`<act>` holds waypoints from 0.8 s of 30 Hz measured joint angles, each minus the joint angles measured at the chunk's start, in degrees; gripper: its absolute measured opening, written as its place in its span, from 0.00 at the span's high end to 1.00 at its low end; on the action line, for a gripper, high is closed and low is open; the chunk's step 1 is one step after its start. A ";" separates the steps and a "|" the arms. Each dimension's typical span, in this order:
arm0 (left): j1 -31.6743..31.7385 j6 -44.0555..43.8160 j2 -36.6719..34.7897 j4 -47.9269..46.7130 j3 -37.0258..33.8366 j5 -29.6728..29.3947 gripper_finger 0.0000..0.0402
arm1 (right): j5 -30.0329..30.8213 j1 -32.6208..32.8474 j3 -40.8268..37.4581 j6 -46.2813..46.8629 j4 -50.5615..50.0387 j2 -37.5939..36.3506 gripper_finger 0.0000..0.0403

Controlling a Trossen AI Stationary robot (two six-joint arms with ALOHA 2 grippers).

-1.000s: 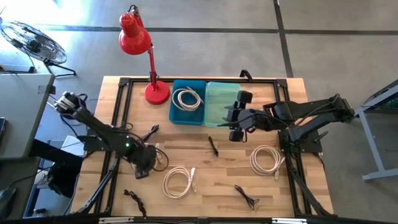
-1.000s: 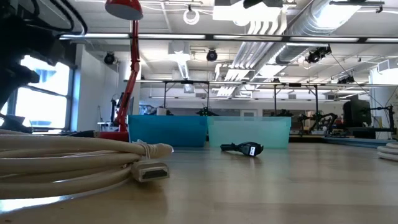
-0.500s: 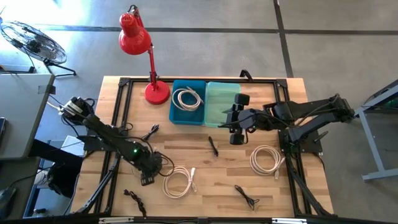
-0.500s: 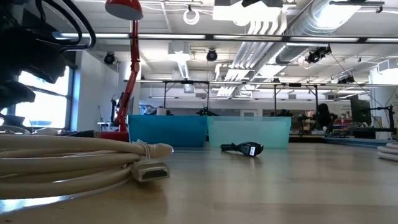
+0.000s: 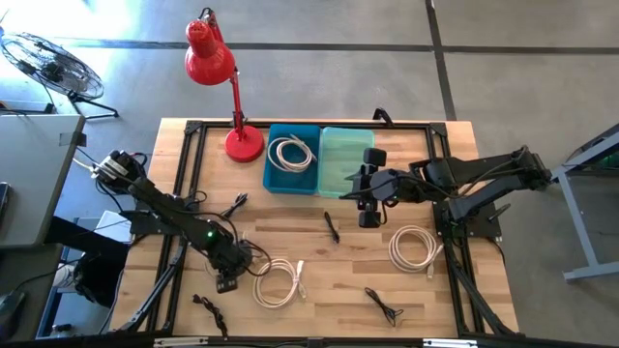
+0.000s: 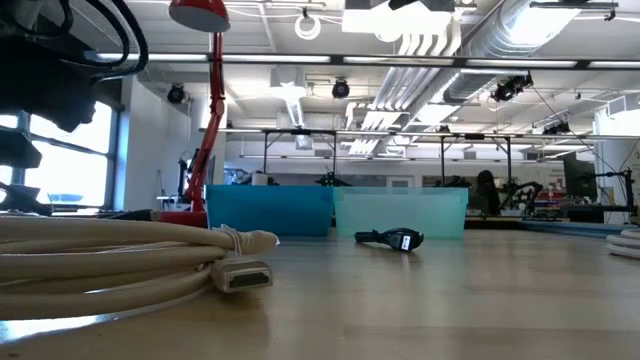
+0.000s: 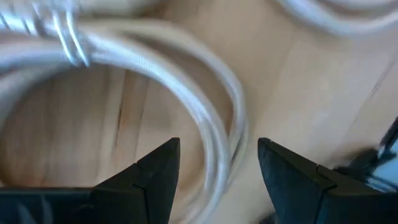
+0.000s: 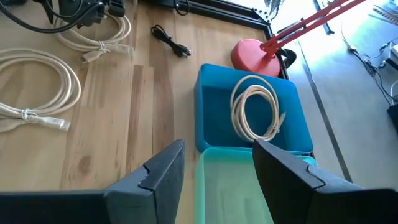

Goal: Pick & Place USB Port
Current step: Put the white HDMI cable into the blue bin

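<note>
Four coiled white USB cables are in view: one inside the blue bin (image 5: 292,153), one on the table by the right arm (image 5: 414,247), one toward the near edge (image 5: 278,281), and one under the left arm. My left gripper (image 5: 237,271) hovers over the coil under the left arm. In the left wrist view it is open (image 7: 217,152), with the coil's strands (image 7: 214,127) passing between the fingers; no touch shows. My right gripper (image 5: 366,190) is open and empty (image 8: 217,158) over the near edge of the green bin (image 5: 344,159), which has nothing in it.
Black cables lie on the table at centre (image 5: 332,228), near right (image 5: 384,306), left (image 5: 232,206) and near left (image 5: 208,309). A red desk lamp (image 5: 242,143) stands left of the bins. In the low view the near coil's connector (image 6: 245,275) points right.
My left gripper has moved toward the table's near edge, closing in on the white coil under the left arm. The cables have stayed where they were.
</note>
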 joint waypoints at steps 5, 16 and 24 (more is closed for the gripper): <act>0.03 1.34 0.58 -0.06 0.07 -5.87 0.47 | 0.00 0.00 0.00 0.00 -0.02 0.00 0.55; -0.23 4.08 5.08 -0.85 0.31 -10.46 0.52 | 0.00 0.00 0.00 0.07 -0.50 0.00 0.55; -0.11 5.41 6.04 -2.85 0.41 -12.94 0.95 | -0.23 0.00 0.00 0.87 -1.31 0.00 0.55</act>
